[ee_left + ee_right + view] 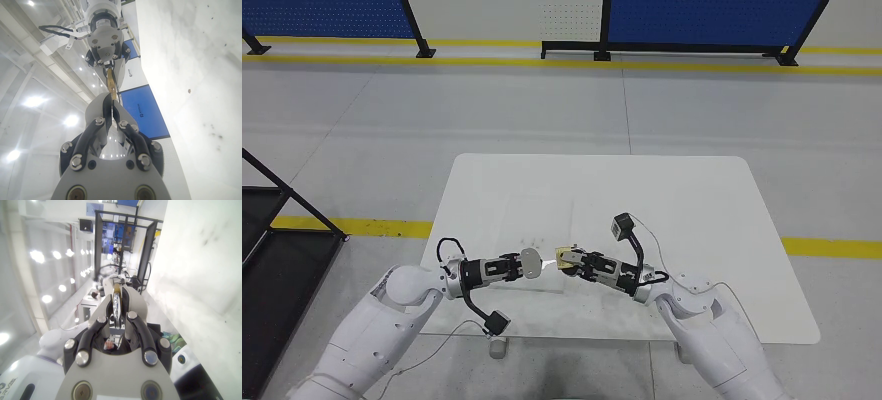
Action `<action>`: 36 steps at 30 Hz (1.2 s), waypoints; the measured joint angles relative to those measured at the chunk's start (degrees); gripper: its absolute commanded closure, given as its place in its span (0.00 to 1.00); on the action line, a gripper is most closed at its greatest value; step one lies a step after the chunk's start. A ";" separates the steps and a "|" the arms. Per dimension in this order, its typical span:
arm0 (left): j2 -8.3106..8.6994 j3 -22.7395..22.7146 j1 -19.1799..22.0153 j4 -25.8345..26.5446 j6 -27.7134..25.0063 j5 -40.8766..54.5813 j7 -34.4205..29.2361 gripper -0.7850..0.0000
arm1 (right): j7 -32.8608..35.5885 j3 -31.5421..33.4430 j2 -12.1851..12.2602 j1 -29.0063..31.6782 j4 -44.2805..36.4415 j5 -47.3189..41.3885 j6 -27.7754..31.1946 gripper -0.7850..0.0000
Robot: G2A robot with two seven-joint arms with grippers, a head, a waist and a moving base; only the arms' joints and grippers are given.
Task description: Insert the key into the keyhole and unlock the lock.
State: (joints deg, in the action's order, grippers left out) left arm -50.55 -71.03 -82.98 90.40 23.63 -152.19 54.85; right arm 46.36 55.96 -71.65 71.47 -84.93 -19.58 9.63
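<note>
**Entry: key meeting lock, both held above the bench**

1. Left end effector (112, 100): narrow, pads pinched on the key (113, 97). We see the key edge-on, its tip pointing straight ahead past the fingertips.
2. Right end effector (116, 298): directly opposite the left one, nose to nose, clamped on the brass lock (116, 308). The lock's free end faces the key.
3. Junction: the key tip is at the lock's near end, touching it or just entering. The keyhole is hidden from us, so we cannot tell how deep the key sits.
4. Bench (692, 200): white, below both end effectors, with neither item resting on it.

Hazards, as we judge them:
- A slight tilt between the two wrists could jam the blade at the keyhole's mouth.
- Pushing harder could slide the thin key back through the pads.
- Turning before the key is fully seated could twist the lock in its grip.
- Either item would drop to the bench if it slipped.
</note>
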 measured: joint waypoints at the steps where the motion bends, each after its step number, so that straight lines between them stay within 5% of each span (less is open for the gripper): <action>1: -0.01 -0.01 -0.03 0.01 0.02 0.04 -0.03 1.00 | 0.00 0.00 0.00 0.00 0.00 0.00 0.00 1.00; 36: -0.41 0.87 1.15 0.09 -0.82 -0.44 -0.04 1.00 | 0.00 0.00 0.00 0.00 0.00 0.00 0.00 1.00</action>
State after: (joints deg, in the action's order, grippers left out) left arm -50.96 -70.16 -81.83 90.49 22.81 -152.64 54.81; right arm 46.36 55.96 -71.65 71.47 -84.93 -19.58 9.63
